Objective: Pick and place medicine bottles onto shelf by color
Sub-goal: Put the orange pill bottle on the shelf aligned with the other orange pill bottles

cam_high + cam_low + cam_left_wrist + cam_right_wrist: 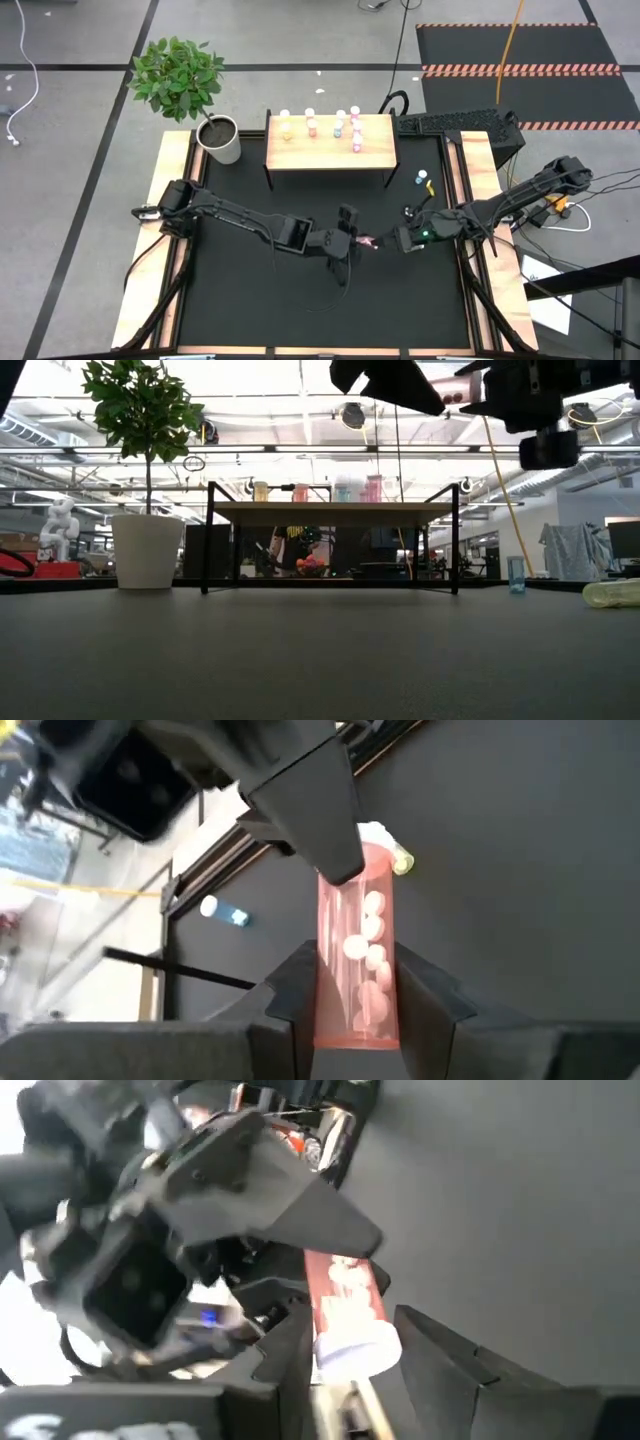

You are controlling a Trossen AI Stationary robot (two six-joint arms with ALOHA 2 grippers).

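Shelf [330, 152]: stands at the far middle of the counter [250, 290]. Several medicine bottles [335, 126] stand upright on its top, along the far edge and toward the right.

Plant pot [220, 140]: on the counter just left of the shelf.

Two further bottles [424, 181]: on the counter right of the shelf, near the right edge.

Left gripper [352, 243] and right gripper [392, 241]: meet above the counter's middle, in front of the shelf, tip to tip.

One bottle [360, 960]: lies between both grippers, one end in each, clear of the counter.
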